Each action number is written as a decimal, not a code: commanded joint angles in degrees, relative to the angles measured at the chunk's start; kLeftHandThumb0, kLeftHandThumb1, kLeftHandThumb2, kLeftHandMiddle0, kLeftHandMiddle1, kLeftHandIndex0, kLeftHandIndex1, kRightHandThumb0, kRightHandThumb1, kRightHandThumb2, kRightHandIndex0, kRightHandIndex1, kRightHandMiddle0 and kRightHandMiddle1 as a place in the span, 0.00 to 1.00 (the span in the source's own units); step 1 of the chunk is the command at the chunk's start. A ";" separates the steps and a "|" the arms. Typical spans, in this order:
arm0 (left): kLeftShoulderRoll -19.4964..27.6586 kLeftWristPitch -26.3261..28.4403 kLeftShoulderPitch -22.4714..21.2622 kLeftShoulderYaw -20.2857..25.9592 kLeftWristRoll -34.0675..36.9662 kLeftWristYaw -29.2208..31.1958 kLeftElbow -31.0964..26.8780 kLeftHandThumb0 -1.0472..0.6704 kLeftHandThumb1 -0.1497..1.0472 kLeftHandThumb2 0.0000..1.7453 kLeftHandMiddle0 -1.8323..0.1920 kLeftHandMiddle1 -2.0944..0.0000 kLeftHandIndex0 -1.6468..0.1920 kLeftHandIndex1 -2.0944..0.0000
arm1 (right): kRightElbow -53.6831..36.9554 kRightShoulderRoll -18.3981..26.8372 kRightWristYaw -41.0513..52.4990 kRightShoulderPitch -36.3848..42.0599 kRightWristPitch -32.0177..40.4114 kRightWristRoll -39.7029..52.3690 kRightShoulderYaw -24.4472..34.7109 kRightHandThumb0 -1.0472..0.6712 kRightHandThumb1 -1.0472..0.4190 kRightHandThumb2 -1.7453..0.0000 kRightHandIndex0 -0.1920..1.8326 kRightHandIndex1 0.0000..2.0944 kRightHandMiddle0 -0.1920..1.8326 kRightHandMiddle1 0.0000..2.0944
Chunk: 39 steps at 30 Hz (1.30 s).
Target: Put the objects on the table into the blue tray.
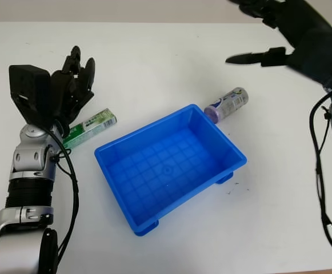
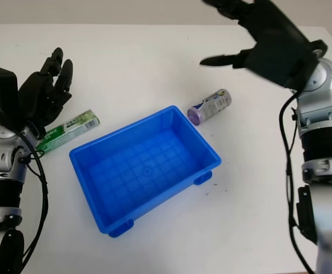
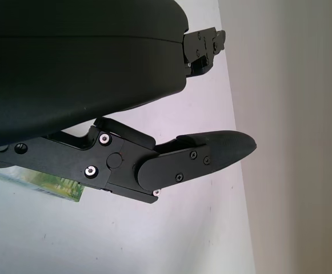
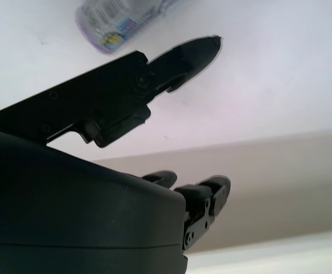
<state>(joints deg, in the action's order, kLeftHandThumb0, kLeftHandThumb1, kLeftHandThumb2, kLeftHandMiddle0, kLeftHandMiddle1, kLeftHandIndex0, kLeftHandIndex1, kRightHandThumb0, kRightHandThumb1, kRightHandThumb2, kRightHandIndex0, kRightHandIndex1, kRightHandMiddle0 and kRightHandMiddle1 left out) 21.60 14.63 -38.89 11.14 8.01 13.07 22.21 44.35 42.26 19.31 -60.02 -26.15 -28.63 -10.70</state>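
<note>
Hovering open and empty above the far right of the table (image 1: pixel 154 57), the right hand (image 2: pixel 257 34) is poised beyond the purple can (image 2: pixel 210 106), probably for a reach. Nothing is held by the open left hand (image 1: pixel 68 85) over the green box (image 1: pixel 91 127). Between both objects, the blue tray (image 1: pixel 168 165) waits unfilled.

Looking like a lab test bench: a plain white table (image 1: pixel 154 57) is sitting against a bare beige wall (image 3: pixel 303 114).
</note>
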 commanded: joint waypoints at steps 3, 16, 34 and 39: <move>0.78 -0.51 -1.69 -0.56 -0.67 0.30 0.55 0.23 1.00 0.37 1.00 1.00 1.00 1.00 | 3.97 1.99 -0.70 -2.65 -4.39 -6.99 -6.03 0.25 0.15 0.96 0.20 0.05 0.21 0.07; 1.77 -0.21 -1.28 0.03 -0.79 1.11 0.23 0.23 1.00 0.35 1.00 1.00 1.00 1.00 | 6.31 -0.64 2.66 0.14 -4.69 -6.41 -9.00 0.33 0.16 0.97 0.22 0.04 0.24 0.04; 1.69 0.46 -1.29 0.20 -0.52 0.95 -0.17 0.24 1.00 0.34 1.00 1.00 1.00 1.00 | 13.53 0.02 -32.71 1.88 -13.34 -23.00 -18.11 0.28 0.00 0.89 0.55 1.00 0.34 1.00; 1.71 0.45 -1.01 -0.13 -0.76 1.08 -0.41 0.24 1.00 0.35 1.00 1.00 1.00 1.00 | 15.78 -1.53 -41.21 0.59 -13.52 -22.80 -17.40 0.31 0.00 0.93 0.59 1.00 0.38 1.00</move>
<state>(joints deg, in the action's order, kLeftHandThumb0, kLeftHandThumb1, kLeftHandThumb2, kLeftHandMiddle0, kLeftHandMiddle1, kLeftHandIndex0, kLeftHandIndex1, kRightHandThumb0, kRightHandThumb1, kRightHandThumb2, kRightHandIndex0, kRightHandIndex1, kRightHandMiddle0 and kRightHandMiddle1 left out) 22.78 15.24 -39.15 11.12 7.37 14.10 22.49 59.38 41.38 -20.71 -58.10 -39.27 -52.56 -28.81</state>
